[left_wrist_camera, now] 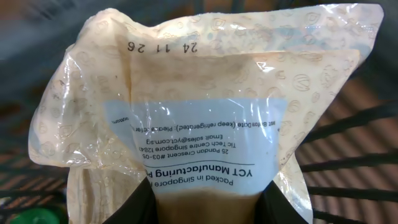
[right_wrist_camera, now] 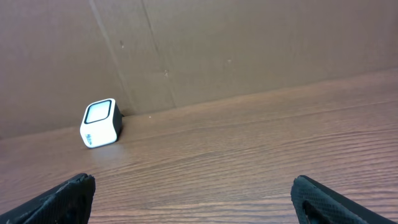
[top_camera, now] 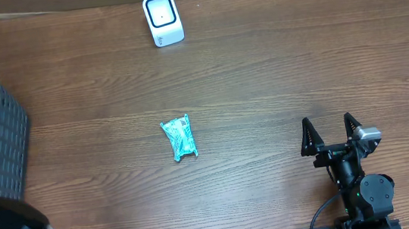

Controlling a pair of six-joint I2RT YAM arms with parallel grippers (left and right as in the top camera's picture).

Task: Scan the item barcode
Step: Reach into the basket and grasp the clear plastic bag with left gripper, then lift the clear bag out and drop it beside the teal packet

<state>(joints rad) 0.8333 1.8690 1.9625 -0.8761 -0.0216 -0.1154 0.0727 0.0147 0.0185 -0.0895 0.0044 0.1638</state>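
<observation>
My left tool [left_wrist_camera: 208, 208] clamped the bag [left_wrist_camera: 205, 81] at the basket [top_camera: 0, 128], 9 o'clock; right tool [top_camera: 331, 133] open. Next needed a lift toward the scanner [top_camera: 162, 18].

table [top_camera: 262, 85] — brown wood grain | wall [right_wrist_camera: 249, 43] — plain brown board

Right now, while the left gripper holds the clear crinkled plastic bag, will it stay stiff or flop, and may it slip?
Probably floppy: the clear crinkled plastic bag is creased and folded above the left gripper. Its glossy film may slip. It seems light, but the contents are unclear.
</observation>
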